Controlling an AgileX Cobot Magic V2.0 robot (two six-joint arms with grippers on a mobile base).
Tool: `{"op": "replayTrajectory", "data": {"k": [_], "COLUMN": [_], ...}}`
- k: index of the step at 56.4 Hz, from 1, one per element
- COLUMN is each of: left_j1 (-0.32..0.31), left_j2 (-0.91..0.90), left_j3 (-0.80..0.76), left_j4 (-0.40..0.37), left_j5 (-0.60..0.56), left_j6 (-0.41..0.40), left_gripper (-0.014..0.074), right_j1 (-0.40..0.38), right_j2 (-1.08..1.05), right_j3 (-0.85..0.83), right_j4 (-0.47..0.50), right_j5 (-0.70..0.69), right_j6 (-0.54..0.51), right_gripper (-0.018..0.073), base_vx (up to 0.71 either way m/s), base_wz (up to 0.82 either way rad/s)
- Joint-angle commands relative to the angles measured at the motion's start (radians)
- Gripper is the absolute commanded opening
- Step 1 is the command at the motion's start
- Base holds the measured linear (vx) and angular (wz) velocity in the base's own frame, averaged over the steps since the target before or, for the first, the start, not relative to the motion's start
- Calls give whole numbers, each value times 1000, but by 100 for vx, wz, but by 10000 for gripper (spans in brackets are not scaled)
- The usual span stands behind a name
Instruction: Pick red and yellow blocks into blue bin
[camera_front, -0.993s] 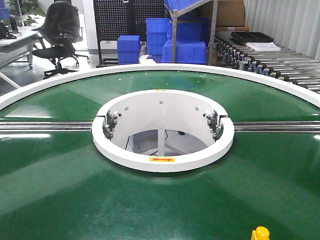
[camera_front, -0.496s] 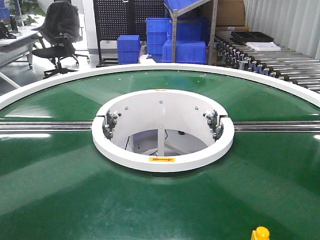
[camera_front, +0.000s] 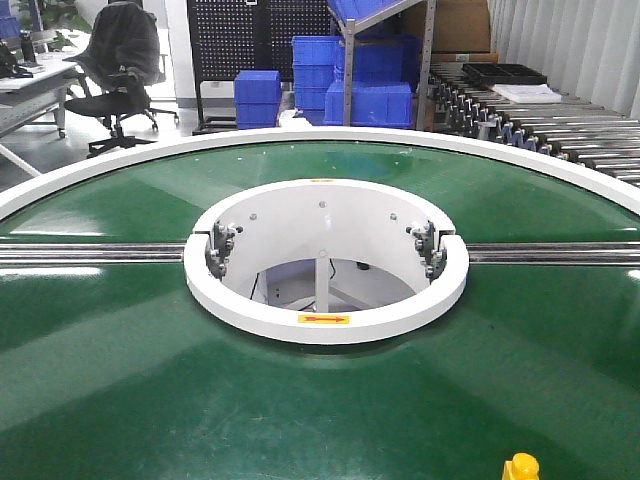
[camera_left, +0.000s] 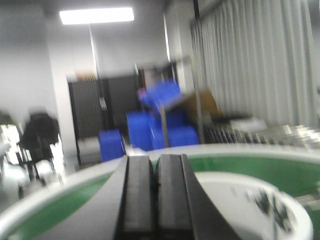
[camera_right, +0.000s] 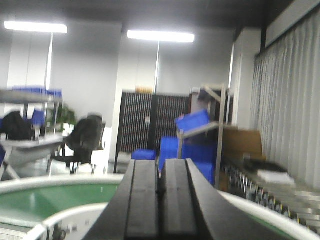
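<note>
Sitting at five o'clock on the green desk (camera_front: 120, 380), the yellow block (camera_front: 521, 467) looks light, hard and slick, best pinched across its flat sides, while the left pincer (camera_left: 155, 162) and right pincer (camera_right: 161, 165) sit closed, empty.

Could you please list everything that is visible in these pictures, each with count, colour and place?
green table: one, green, round, fills the front view
yellow block: one, yellow, on the table, bottom edge of front view
white ring: one, white, table centre
metal rails: two, silver, either side of the ring
blue crates: several, blue, stacked behind the table
office chair: one, black, far left
roller conveyor: one, grey, far right
left gripper: one, black, fingers together, empty
right gripper: one, black, fingers together, empty
</note>
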Motion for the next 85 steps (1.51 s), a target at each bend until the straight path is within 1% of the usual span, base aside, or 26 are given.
{"op": "replayTrajectory", "data": {"k": [1, 3, 8, 15, 22, 26, 31, 33, 38, 42, 46, 52, 54, 57, 60, 63, 65, 69, 72, 73, 76, 85], "left_j1": [-5, -5, -5, -5, -5, -5, -5, -5, -5, -5, -5, -5, -5, -5, -5, -5, -5, -5, -5, -5, -5, -5], "left_j2": [79, 103, 141, 178, 189, 189, 189, 189, 189, 189, 189, 189, 189, 189, 189, 189, 189, 189, 189, 189, 189, 189], "left_j3": [-48, -48, -48, -48, -48, -48, -48, -48, -48, -48, -48, -48, -48, -48, -48, -48, -48, -48, -48, -48, -48, -48], "left_j4": [-5, -5, -3, -2, -2, -2, -2, -2, -2, -2, -2, -3, -3, -3, -3, -3, -3, -3, -3, -3, -3, -3], "left_j5": [4, 7, -2, -58, -90, -90, -88, -88, -85, -82, -82, -81, -81, -81, -81, -80, -80, -79, -79, -79, -79, -78], "left_j6": [-60, -76, -76, -76, -76, -73, -66, -66, -66, -66, -66, -77, -77, -77, -77, -77, -76, -76, -76, -76, -76, -76], "left_gripper": [-6, -6, -6, -2, 30, 73, 151, 191, 322, 426, 509, 572, 577, 576, 576, 576, 576, 576, 576, 576, 576, 576], "right_j1": [-5, -5, -5, -5, -5, -5, -5, -5, -5, -5, -5, -5, -7, -9, -24, -51, -66, -86, -88, -88, -88, -75], "right_j2": [79, 108, 159, 189, 191, 191, 191, 191, 191, 191, 191, 208, 227, 268, 339, 450, 508, 622, 704, 741, 798, 915], "right_j3": [-36, -35, -35, -35, -35, -35, -35, -35, -35, -35, -35, -39, -45, -72, -122, -175, -216, -285, -319, -333, -348, -354], "right_j4": [-3, -3, -1, -1, -2, -2, -2, -2, 1, 1, 3, 72, 87, 93, 84, 41, -9, -114, -180, -205, -222, -190], "right_j5": [-61, -61, -61, -60, -54, -43, -15, 1, 13, 8, -2, 26, 78, 193, 358, 505, 604, 750, 829, 847, 877, 852], "right_j6": [-6, -4, -1, 2, 1, 1, 1, 1, 4, 4, 4, 32, 44, 69, 119, 208, 267, 341, 390, 405, 412, 411], "right_gripper": [-10, -10, -6, 13, 95, 183, 341, 415, 556, 641, 687, 689, 681, 664, 645, 625, 614, 584, 565, 557, 545, 535], "base_vx": [0, 0, 0, 0, 0, 0, 0, 0, 0, 0, 0, 0, 0, 0, 0, 0, 0, 0, 0, 0, 0, 0], "base_wz": [0, 0, 0, 0, 0, 0, 0, 0, 0, 0, 0, 0, 0, 0, 0, 0, 0, 0, 0, 0, 0, 0]}}
